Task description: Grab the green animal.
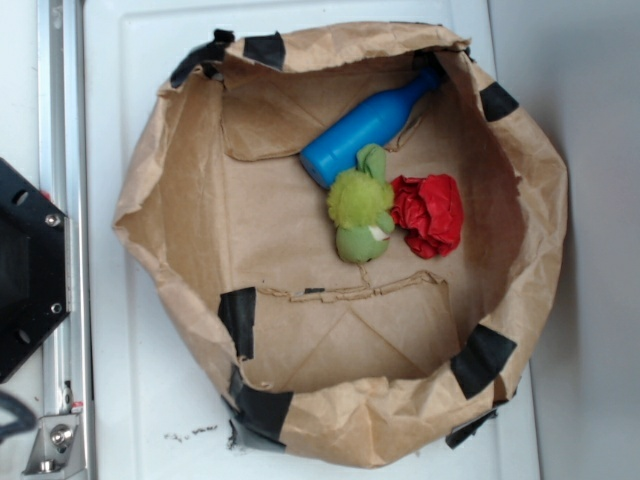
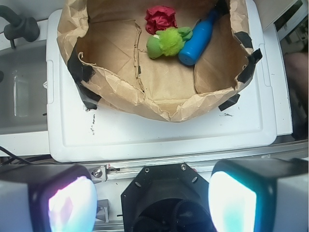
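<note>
The green animal point(image 1: 361, 208) lies inside the brown paper bag point(image 1: 180, 260), a fuzzy lime tuft over an olive body with a small pale patch. It rests between a blue bottle point(image 1: 366, 124) and a red ruffled ball point(image 1: 430, 213), touching both. In the wrist view the green animal point(image 2: 166, 42) shows near the top, far from my gripper point(image 2: 152, 200). The gripper is open with nothing between its fingers, hanging high above the robot's black base, off the near side of the bag. The exterior view does not show the gripper.
The paper bag point(image 2: 159, 104) has crumpled rolled-down walls patched with black tape and sits on a white platform point(image 2: 159, 135). A metal rail point(image 1: 62, 150) and the black robot base point(image 1: 25, 270) lie beside it. A grey sink point(image 2: 21, 92) is at the left in the wrist view.
</note>
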### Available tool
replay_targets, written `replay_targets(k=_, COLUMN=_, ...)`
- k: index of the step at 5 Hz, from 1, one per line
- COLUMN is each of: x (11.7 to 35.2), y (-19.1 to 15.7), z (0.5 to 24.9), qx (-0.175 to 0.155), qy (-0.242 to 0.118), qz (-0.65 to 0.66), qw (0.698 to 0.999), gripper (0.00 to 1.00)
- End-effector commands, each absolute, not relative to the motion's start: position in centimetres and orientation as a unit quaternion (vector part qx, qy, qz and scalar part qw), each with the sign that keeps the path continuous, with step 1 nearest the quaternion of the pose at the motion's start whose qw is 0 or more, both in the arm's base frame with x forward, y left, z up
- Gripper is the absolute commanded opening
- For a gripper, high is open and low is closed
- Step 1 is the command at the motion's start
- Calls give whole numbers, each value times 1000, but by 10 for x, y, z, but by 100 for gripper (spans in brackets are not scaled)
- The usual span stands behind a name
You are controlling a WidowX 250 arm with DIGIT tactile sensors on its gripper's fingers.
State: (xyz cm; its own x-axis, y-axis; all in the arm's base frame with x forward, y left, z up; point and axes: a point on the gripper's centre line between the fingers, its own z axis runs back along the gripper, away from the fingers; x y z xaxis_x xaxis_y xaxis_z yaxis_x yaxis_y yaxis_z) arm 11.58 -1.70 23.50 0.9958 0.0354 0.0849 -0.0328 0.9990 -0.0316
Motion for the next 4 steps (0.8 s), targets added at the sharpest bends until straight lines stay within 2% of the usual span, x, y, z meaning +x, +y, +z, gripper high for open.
replay_targets(k=1, x=116, y=-17, z=235, qx=-15, qy=-43, qz=17, qw=999, gripper=100)
replay_targets(k=2, x=166, y=-17, z=225, qx=-7, qy=-46, qz=80, qw=996, gripper=100)
replay_targets(k=3, x=212, y=-6, z=224, qx=-32, qy=-70, qz=193, qw=978, gripper=100)
replay_targets(k=4, x=237, y=0, z=215, qx=-64, qy=-74, qz=288, qw=953, gripper=100)
